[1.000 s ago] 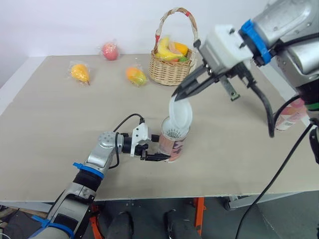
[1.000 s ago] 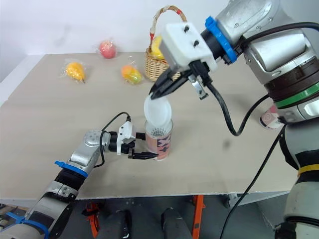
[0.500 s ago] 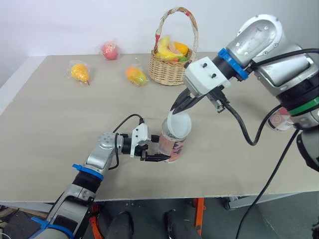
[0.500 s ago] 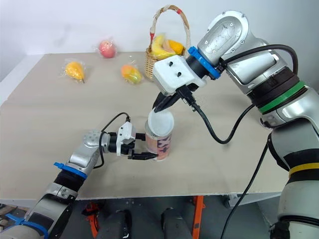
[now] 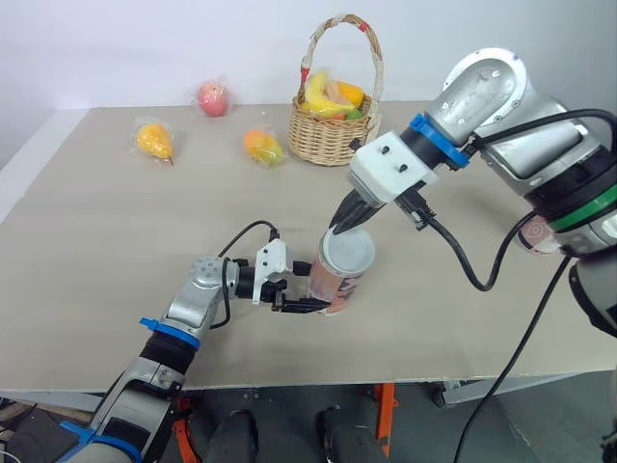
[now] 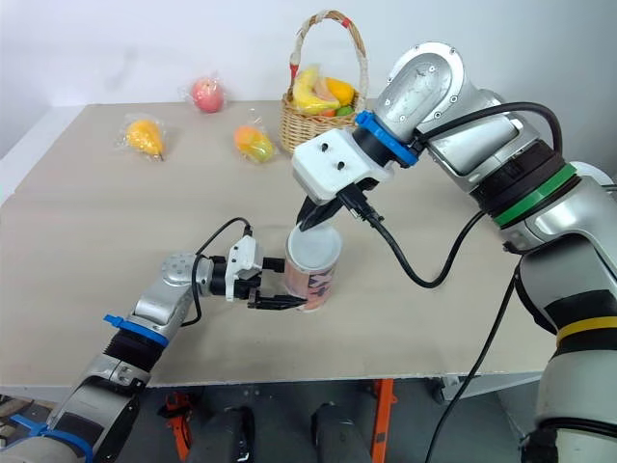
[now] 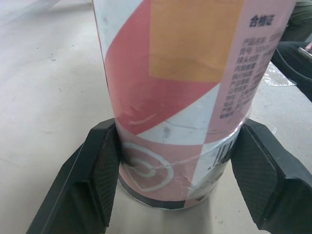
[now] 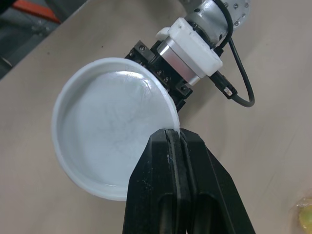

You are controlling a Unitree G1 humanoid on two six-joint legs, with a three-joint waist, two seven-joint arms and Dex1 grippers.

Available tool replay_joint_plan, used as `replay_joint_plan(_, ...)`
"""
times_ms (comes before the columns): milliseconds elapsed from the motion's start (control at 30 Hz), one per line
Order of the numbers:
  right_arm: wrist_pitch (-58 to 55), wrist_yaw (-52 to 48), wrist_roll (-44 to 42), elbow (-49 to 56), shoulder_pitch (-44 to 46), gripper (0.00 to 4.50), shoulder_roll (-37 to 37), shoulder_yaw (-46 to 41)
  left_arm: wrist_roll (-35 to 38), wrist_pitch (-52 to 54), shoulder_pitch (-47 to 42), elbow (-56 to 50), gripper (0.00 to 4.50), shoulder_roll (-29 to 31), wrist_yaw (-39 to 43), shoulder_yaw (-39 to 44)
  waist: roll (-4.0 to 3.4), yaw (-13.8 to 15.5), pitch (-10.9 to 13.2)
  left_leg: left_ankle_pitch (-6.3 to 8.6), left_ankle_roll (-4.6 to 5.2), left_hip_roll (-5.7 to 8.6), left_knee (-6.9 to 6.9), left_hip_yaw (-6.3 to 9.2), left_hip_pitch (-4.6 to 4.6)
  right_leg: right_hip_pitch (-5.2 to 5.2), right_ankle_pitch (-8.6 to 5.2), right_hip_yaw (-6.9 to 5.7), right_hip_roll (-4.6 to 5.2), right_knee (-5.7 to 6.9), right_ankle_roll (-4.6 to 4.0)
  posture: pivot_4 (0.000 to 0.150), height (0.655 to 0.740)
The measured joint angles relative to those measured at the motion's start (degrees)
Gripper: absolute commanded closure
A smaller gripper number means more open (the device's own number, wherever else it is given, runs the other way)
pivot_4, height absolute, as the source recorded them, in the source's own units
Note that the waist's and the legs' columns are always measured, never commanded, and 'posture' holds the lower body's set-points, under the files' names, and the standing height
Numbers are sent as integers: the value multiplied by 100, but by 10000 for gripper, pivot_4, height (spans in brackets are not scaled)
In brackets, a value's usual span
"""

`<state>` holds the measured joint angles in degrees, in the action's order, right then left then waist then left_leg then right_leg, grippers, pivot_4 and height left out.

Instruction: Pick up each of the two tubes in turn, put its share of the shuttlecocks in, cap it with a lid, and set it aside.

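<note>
Counts: 2 tubes, 1 lid, 1 basket, 3 loose wrapped fruits, all on the table [image 5: 96, 251]. Tube [image 5: 335, 287] w/ pink/white/orange print stands mid-table, toward the front edge, roughly upright w/ a slight lean. 2nd tube [image 5: 536, 234] is well apart at the robot's right, mostly hidden behind the R arm, so can't tell if it's capped. Lid [image 5: 348, 250], a white translucent disc, lies over the tube's mouth; can't tell if it's fully seated. L gripper [image 5: 310, 293] comes in low from the robot's left w/ the tube between its fingers just above the base. In the L wrist view both black pads [image 7: 105, 170] sit against the tube wall on opposite sides, i.e. clamped on the tube. R gripper [image 5: 339, 225] reaches down from above to the far side of the lid. Its fingertips [image 8: 161, 146] are pressed together w/ the lid's rim pinched between them, plain in the R wrist view. Basket [image 5: 328, 142], wicker w/ a hoop handle, stands behind the tube near the far edge and holds yellow/orange/green fruit. Loose fruits lie to the basket's left: red fruit [image 5: 212, 98] nearest the far edge, yellow fruit [image 5: 154, 141] leftmost, orange fruit [image 5: 263, 147] just beside the basket.
</note>
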<state>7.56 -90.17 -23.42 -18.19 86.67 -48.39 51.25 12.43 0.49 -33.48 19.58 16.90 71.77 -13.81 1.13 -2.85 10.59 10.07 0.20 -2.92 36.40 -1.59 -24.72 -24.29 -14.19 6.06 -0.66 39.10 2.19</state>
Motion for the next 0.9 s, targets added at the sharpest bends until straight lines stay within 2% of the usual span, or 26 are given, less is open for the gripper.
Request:
replay_joint_plan(133, 162, 3, 115, -32, -16, 44687, 52, -33, 0, 21, 3, 1, 13333, 4, -2, 0, 2, 0, -2, 0, 0, 0, 0, 0, 1, 1, 0, 0, 0, 0, 0, 1500, 7400)
replay_joint_plan(167, 316, 4, 262, -96, -18, 39487, 141, -70, 2, 69, 4, 1, 13333, 8, -12, 2, 4, 0, -4, 0, 0, 0, 0, 0, 2, 2, 0, -1, 0, 0, 0, 1500, 7400)
replay_joint_plan(233, 488, 2, 501, -167, -62, 35035, 285, -177, 3, 94, 17, 3, 13333, 24, -26, 8, 7, 2, -6, 0, 0, -1, 1, 0, 3, 3, 1, -2, 0, 0, 1, 1500, 7400)
replay_joint_plan(333, 609, 1, 771, -308, -174, 19261, 471, -441, 3, 117, 20, 3, 13333, 39, -44, 11, 15, 0, -11, 0, 0, -5, 4, -1, 7, 6, 6, -4, -1, 3, -2, 1500, 7400)
replay_joint_plan(367, 607, 1, 794, -308, -191, 19261, 482, -476, 3, 120, 20, 3, 13333, 42, -44, 12, 16, 0, -11, 0, 0, -5, 4, -1, 7, 6, 6, -5, -1, 3, -2, 1500, 7400)
replay_joint_plan(400, 596, 1, 799, -302, -211, 17254, 486, -514, 3, 122, 20, 3, 13333, 43, -44, 12, 16, 0, -12, 0, 0, -6, 4, -1, 8, 7, 7, -5, -1, 3, -4, 1500, 7400)
replay_joint_plan(433, 564, 1, 793, -284, -233, 12714, 481, -539, 3, 124, 20, 3, 13333, 44, -44, 12, 17, 0, -12, 0, 0, -6, 4, -1, 9, 7, 7, -6, -2, 3, -5, 1500, 7400)
replay_joint_plan(600, 113, -4, 606, -212, -321, 12714, 426, -647, 14, 128, 21, 2, 13333, 57, -39, 21, 16, -2, -12, 0, 0, -10, 4, -2, 10, 6, 10, -8, -4, 4, -11, 1500, 7400)
replay_joint_plan(767, -603, -7, 89, -239, -408, 12714, 522, -1199, 33, 123, 21, 4, 13333, 56, -36, 21, 16, 0, -11, 0, 0, -10, 4, 0, 5, 3, 26, -9, -4, 4, -38, 1500, 7400)
replay_joint_plan(867, -1579, -7, -638, -209, -406, 21194, 447, -2046, 44, 121, 21, 6, 13333, 63, -36, 23, 16, 5, -12, 0, 0, -6, 3, 1, 3, 4, 24, -8, -2, 3, -40, 1500, 7400)
replay_joint_plan(900, -1717, -7, -700, -156, -429, 27425, 389, -2158, 46, 121, 19, 8, 13333, 66, -36, 23, 17, 4, -12, 0, 0, -6, 3, 0, 3, 3, 24, -8, -1, 3, -41, 1500, 7400)
